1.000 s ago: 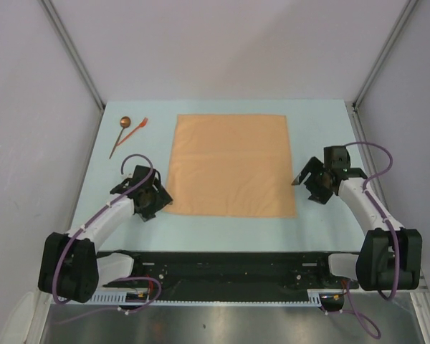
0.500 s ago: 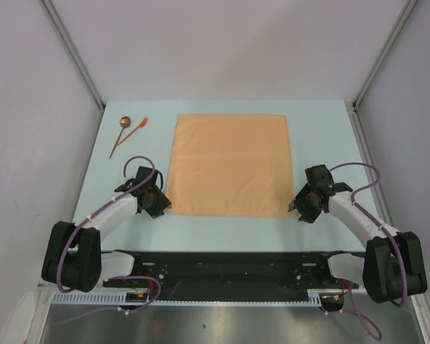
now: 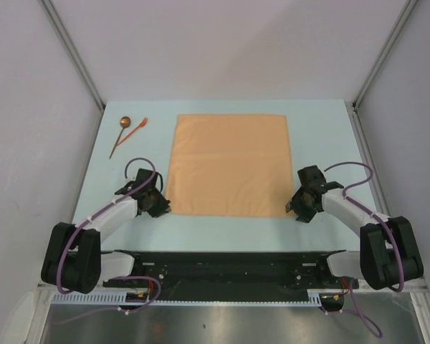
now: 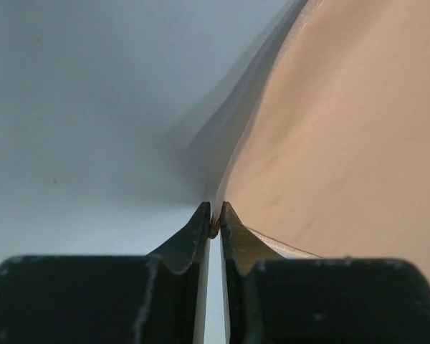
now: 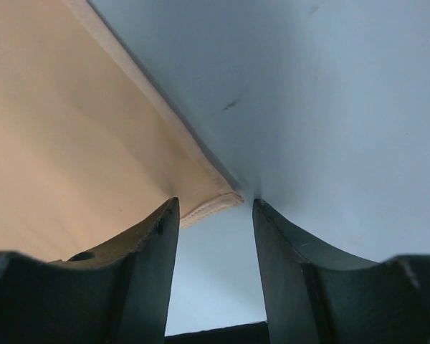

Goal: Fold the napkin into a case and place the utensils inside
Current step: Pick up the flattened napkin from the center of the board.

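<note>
The tan-orange napkin (image 3: pixel 229 165) lies flat and unfolded in the middle of the table; no case shape shows. My left gripper (image 3: pixel 160 208) is at its near left corner, and in the left wrist view the jaws (image 4: pixel 215 217) are pinched together on the napkin (image 4: pixel 344 143) edge. My right gripper (image 3: pixel 294 208) is at the near right corner. Its jaws (image 5: pixel 215 206) stand apart, with the napkin (image 5: pixel 72 129) corner lying on the table between the tips. The utensils, a dark-handled spoon (image 3: pixel 120 135) and an orange-red fork piece (image 3: pixel 137 127), lie at the far left.
The pale blue table (image 3: pixel 322 129) is walled by grey panels on the left, right and back. A black rail (image 3: pixel 222 265) with the arm bases runs along the near edge.
Both grippers came in and down to the napkin's near corners. The left jaws closed onto the left corner. The right jaws narrowed but stay apart.
</note>
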